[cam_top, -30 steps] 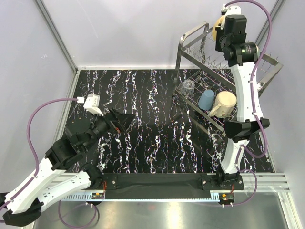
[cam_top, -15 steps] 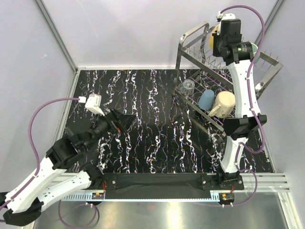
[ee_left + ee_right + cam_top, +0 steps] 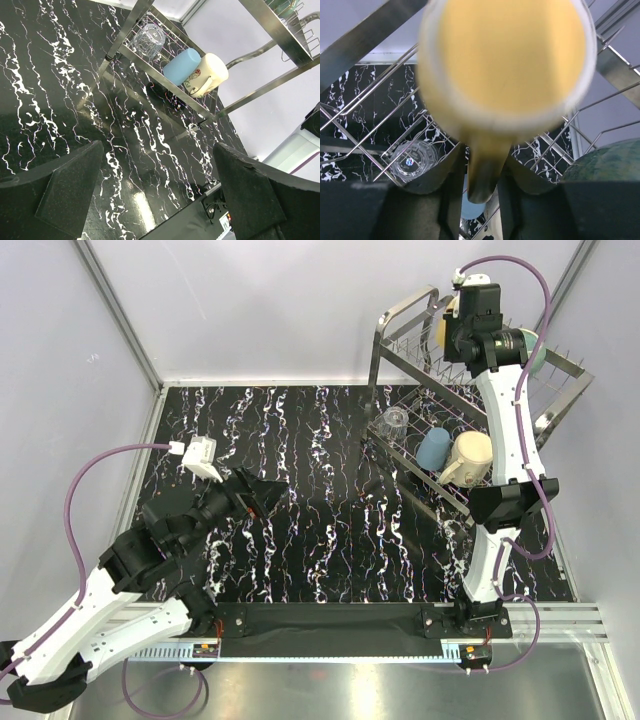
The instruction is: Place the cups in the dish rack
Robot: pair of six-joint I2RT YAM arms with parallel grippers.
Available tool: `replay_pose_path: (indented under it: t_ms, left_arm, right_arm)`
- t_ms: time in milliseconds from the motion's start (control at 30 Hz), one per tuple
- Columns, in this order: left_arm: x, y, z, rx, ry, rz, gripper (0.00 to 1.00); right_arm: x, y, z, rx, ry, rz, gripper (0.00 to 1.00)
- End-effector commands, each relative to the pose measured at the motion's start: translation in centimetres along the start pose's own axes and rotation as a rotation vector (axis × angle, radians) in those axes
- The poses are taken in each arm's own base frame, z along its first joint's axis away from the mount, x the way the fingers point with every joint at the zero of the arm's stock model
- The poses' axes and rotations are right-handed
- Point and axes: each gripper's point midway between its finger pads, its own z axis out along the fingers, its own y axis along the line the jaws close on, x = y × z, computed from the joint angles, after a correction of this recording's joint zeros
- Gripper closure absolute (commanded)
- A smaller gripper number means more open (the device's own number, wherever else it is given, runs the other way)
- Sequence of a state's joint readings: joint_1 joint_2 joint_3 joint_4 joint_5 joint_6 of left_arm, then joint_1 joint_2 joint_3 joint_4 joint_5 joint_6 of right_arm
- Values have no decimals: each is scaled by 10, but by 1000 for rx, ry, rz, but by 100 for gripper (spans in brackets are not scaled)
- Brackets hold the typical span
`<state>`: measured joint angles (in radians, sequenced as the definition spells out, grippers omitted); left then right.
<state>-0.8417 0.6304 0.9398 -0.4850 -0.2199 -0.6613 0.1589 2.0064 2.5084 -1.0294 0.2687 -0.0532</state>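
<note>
We see the left gripper (image 3: 157, 150) with its two dark fingers spread wide above the black marbled table (image 3: 45, 90). Beyond, on the dish rack (image 3: 159, 79), its lower tier holds the clear glass tumbler (image 3: 146, 40), the small light-blue cup (image 3: 181, 66) and the cream mug (image 3: 207, 74) in a row, with the blue cup touching the mug.

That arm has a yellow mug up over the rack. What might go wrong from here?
1. The right jaws pinch the yellow mug only by its handle, so it might swivel or slip; the glass tumbler sits below on the lower tier.
2. The teal mug sits close beside it on the dish rack, so lowering could knock it.
</note>
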Motion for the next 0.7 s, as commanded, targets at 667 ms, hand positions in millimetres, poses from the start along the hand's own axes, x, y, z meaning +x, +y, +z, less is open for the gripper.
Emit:
replay_pose_path:
  t_ms: [667]
  left_arm:
    - [-5,-9,-11,29,-2,-80,1]
  right_arm:
    - [-74,18,-124,-272,-265,238,33]
